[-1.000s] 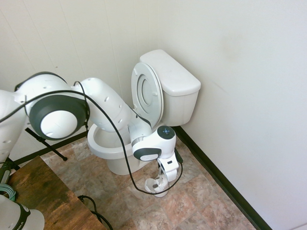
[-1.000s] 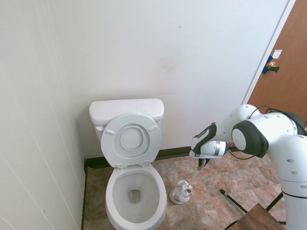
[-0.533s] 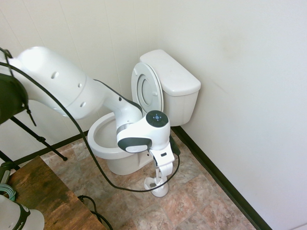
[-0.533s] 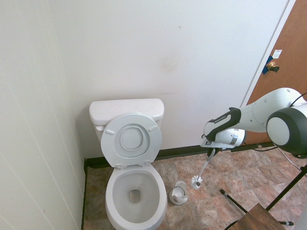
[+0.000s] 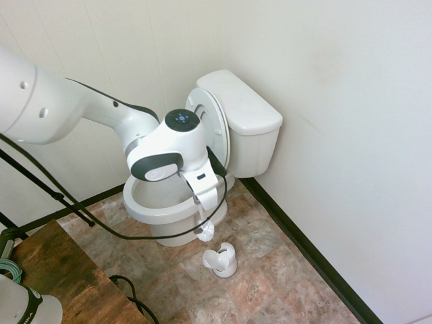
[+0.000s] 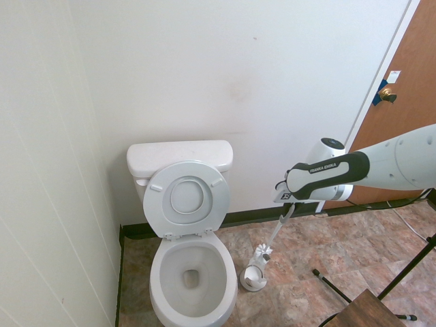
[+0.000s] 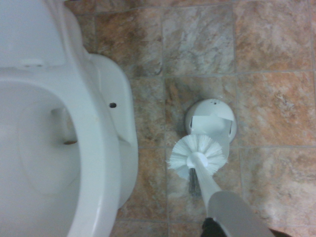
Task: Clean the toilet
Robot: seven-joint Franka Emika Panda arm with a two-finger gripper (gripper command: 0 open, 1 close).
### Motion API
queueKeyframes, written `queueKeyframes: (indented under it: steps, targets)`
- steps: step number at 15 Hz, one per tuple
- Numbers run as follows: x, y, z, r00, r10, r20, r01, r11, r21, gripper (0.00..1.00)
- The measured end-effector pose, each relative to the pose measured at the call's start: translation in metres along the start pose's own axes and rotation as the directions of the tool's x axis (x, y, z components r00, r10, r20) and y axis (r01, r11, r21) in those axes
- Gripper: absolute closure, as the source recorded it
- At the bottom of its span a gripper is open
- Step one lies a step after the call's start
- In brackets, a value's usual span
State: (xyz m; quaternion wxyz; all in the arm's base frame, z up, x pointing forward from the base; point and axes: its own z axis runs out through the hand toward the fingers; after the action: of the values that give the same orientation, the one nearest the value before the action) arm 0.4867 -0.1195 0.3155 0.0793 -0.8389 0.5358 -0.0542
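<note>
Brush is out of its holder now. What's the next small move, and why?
Probably swing the toilet brush sideways over the open bowl of the toilet. The gripper is shut on its handle, the bristle head hangs clear above the brush holder on the floor, and the lid is up, so nothing blocks the way.

The gripper has risen from low beside the toilet, lifting the toilet brush clear of its holder on the tiled floor; the bristle head now hangs in the air just above it.
</note>
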Motion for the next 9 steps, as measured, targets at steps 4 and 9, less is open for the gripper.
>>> queueKeyframes:
  steps: [4,9]
  targets:
    - [-0.065,-0.024,-0.023,0.998,-0.067,-0.003,0.067,0.997,0.029,1.0]
    - [-0.135,-0.06,-0.039,0.99,-0.139,-0.003,0.139,0.988,0.06,1.0]
